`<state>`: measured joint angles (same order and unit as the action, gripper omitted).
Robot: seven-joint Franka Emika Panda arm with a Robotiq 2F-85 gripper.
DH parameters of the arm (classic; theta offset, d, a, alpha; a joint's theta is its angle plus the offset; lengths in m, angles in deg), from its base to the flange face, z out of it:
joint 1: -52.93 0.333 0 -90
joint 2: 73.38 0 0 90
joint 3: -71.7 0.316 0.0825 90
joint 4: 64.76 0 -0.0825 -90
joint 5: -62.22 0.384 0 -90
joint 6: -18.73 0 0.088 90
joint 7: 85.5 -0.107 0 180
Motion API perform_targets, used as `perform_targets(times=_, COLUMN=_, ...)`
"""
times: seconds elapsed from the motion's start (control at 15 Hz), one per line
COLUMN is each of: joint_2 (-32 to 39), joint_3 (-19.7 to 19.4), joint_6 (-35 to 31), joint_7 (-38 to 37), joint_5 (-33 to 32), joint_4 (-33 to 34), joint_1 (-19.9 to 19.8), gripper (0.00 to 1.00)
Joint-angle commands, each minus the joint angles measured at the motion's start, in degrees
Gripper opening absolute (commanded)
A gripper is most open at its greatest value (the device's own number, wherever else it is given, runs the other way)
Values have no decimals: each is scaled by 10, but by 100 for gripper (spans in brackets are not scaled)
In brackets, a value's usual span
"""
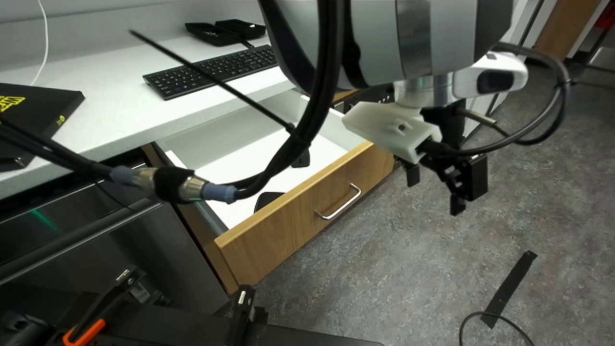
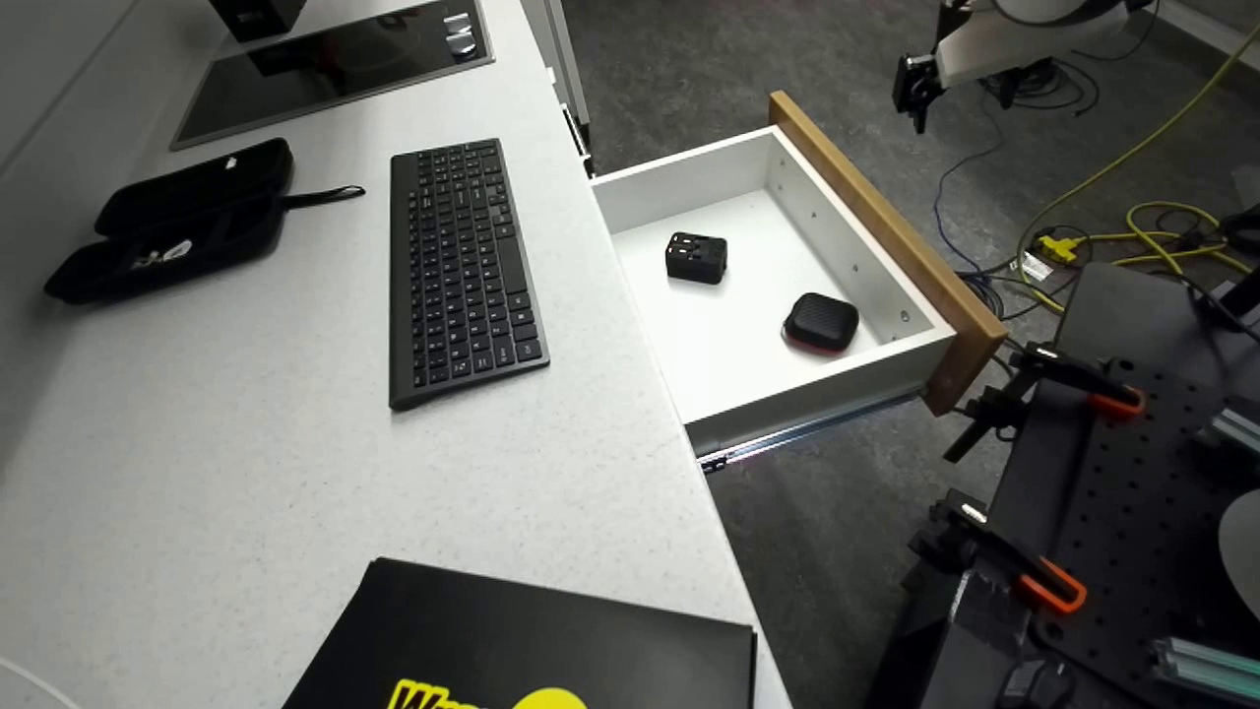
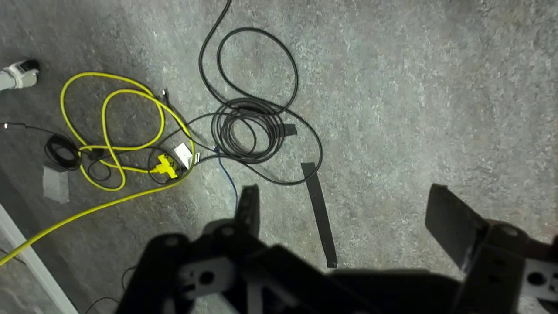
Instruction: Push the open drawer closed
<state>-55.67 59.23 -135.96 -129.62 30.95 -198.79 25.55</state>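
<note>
The drawer (image 1: 293, 221) is pulled out from under the counter, with an oak-coloured front and white interior. It also shows open in an exterior view (image 2: 881, 212). Its silver bar handle (image 1: 340, 205) faces outward over the floor. A black cube-like object (image 2: 697, 258) and a small black case (image 2: 821, 323) lie inside it. My gripper (image 1: 435, 190) is open and empty, over the floor outside the drawer front near its far end, apart from it. It is partly cut off in an exterior view (image 2: 945, 103). In the wrist view, the fingers (image 3: 344, 200) are spread above the floor; the drawer is out of view there.
The white counter (image 2: 246, 443) above the drawer holds a keyboard (image 2: 463, 266), an open black case (image 2: 187, 222) and a black box (image 2: 551, 640). A black appliance front (image 1: 120, 245) adjoins the drawer. A black table with clamps (image 2: 1132, 473) stands close by. Cables (image 3: 248, 131) lie on the floor.
</note>
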Motion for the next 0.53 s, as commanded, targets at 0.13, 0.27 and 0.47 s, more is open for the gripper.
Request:
perform_targets(times=0.13, joint_2=63, joint_3=-78, joint_6=-7, joint_7=36, joint_5=84, joint_4=30, joint_1=101, gripper=100)
perform_targets(times=0.27, joint_2=57, joint_3=-87, joint_6=-6, joint_7=36, joint_5=82, joint_4=29, joint_1=108, gripper=100)
perform_targets(times=0.47, joint_2=73, joint_3=-101, joint_6=-6, joint_7=25, joint_5=75, joint_4=29, joint_1=130, gripper=100)
